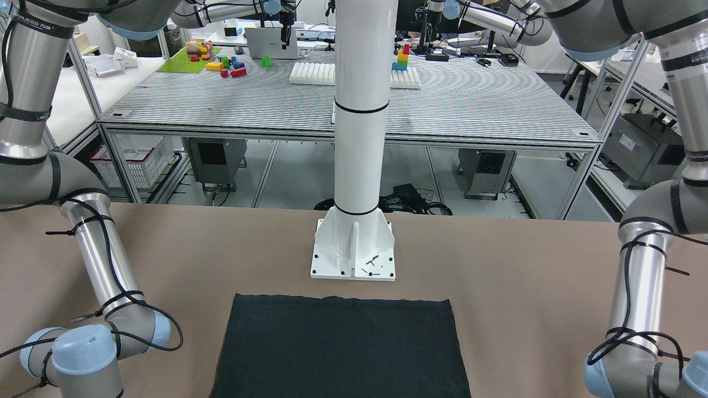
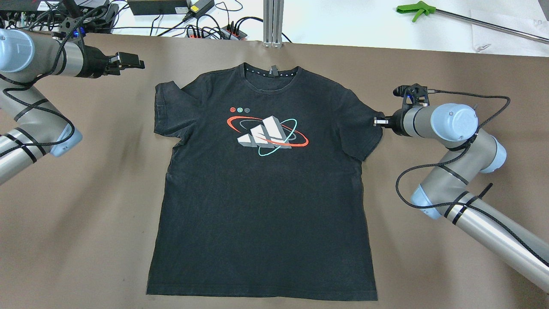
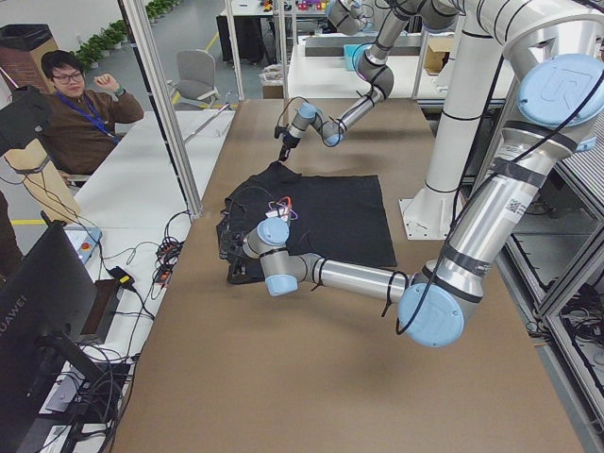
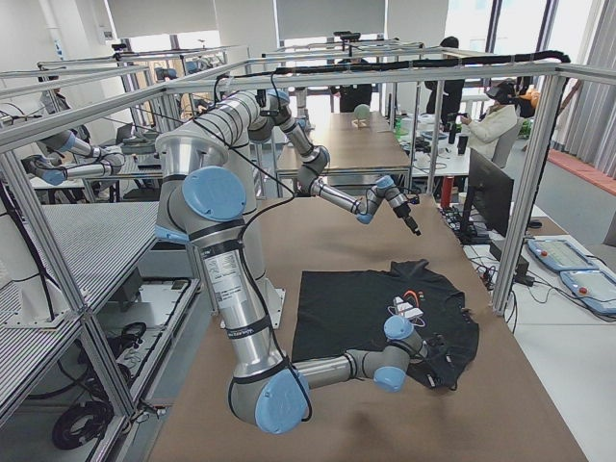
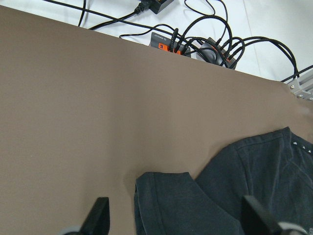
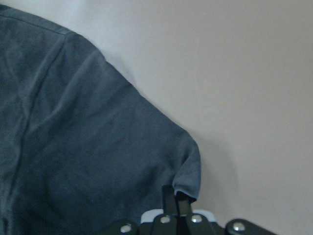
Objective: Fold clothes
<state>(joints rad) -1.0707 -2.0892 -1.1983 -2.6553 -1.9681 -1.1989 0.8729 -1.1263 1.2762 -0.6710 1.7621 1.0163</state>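
The clothes are one black T-shirt with a red, white and teal chest print, lying flat and face up on the brown table, collar at the far side. Its hem end lies nearest my base. My right gripper is at the shirt's right sleeve, and the right wrist view shows its fingers shut on the sleeve's hem corner, which is slightly lifted. My left gripper hovers open beyond the left sleeve, holding nothing.
Cables and power strips lie along the far table edge beside an aluminium post. A green-handled grabber tool rests at the far right. My white pedestal stands behind the hem. A seated person is beyond the table.
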